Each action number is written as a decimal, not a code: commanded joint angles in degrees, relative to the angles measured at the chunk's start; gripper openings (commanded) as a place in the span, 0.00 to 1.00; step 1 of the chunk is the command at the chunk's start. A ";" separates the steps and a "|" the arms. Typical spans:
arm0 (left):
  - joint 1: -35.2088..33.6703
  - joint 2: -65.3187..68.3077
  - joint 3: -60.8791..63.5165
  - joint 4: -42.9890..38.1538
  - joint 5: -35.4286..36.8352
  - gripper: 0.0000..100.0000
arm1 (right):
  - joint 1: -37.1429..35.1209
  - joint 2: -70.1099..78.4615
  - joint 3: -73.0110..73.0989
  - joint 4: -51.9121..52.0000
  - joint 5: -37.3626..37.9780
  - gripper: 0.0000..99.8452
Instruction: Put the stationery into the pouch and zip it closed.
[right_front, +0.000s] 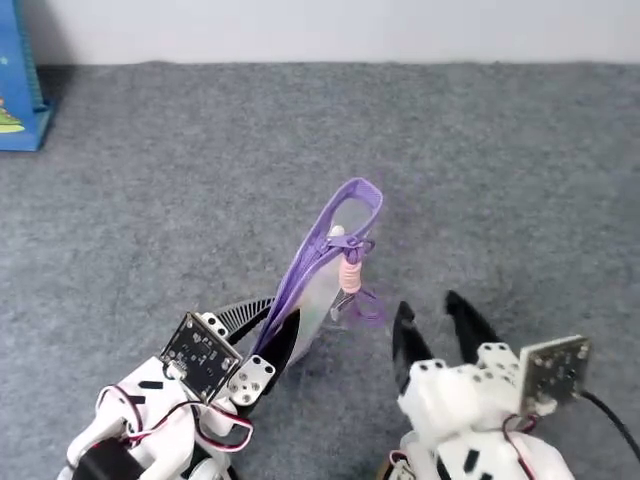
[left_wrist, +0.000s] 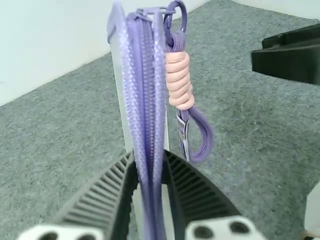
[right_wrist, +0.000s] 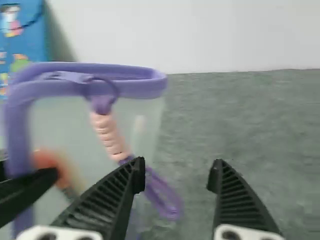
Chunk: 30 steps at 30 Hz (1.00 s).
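Pouch (right_front: 322, 275) upright over grey mat (right_front: 500, 180), zip edge clenched in left gripper (left_wrist: 149, 159). Right gripper (right_front: 430, 306) released, just beside pouch on pull cord side, apart. Pull cord (right_front: 350, 274) hanging against pouch face. Blue box (right_front: 20, 85) far behind pouch.

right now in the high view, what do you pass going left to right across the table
blue box → left arm's circuit board → pouch → right gripper → right arm's circuit board
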 joint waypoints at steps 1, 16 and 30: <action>-0.18 -0.88 0.75 -2.37 -0.09 0.01 | -9.54 0.40 -3.08 0.13 -2.55 0.15; -0.09 -0.97 1.45 -2.37 -0.09 0.01 | -13.05 0.48 9.32 -14.11 1.67 0.15; 0.00 -0.97 1.45 -2.37 -0.09 0.01 | -13.41 10.95 12.75 -25.54 3.52 0.14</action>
